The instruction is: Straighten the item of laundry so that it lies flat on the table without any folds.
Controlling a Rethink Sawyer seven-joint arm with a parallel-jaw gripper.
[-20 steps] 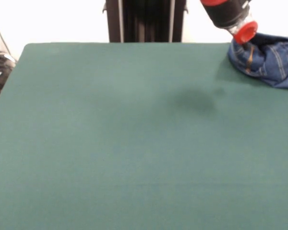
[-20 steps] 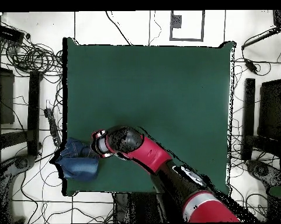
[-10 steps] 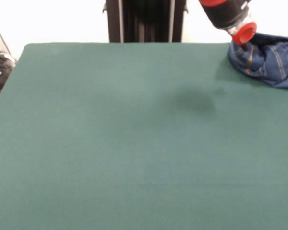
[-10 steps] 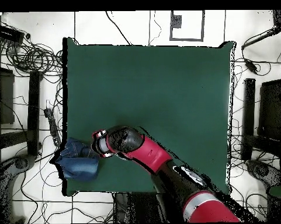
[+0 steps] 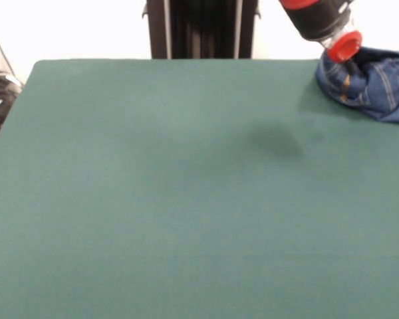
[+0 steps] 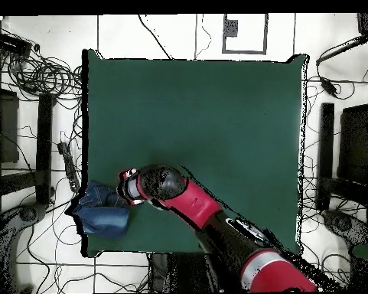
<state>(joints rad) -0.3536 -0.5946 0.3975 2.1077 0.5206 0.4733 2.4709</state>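
The hand (image 5: 349,60) sits at the inner edge of the jeans (image 5: 371,81), its red ring-shaped end held above the denim; whether it is spread, narrowed or gripping cloth cannot be told, since the red and black wrist covers the tip in the overhead view and the front view shows only a small dark stub below the ring. The jeans lie bunched in a crumpled heap at one corner of the counter (image 5: 186,199), on the robot's side, with part of the heap hanging over the counter's side edge in the overhead view (image 6: 101,210). Tan stitching shows on the upper folds; legs, cuffs and waist cannot be told apart in the heap. In the front view the jeans are cut off by the picture's right border, and the arm (image 6: 190,203) is cut off at the top border. From above, the arm runs diagonally from the counter's robot-side edge toward the jeans, hiding the counter beneath it and the tip of the hand (image 6: 128,186). A faint dark shadow lies on the green cloth, toward the middle of the counter from the jeans. Cables (image 6: 34,73) lie on the floor beyond the counter's side edge nearest the jeans.
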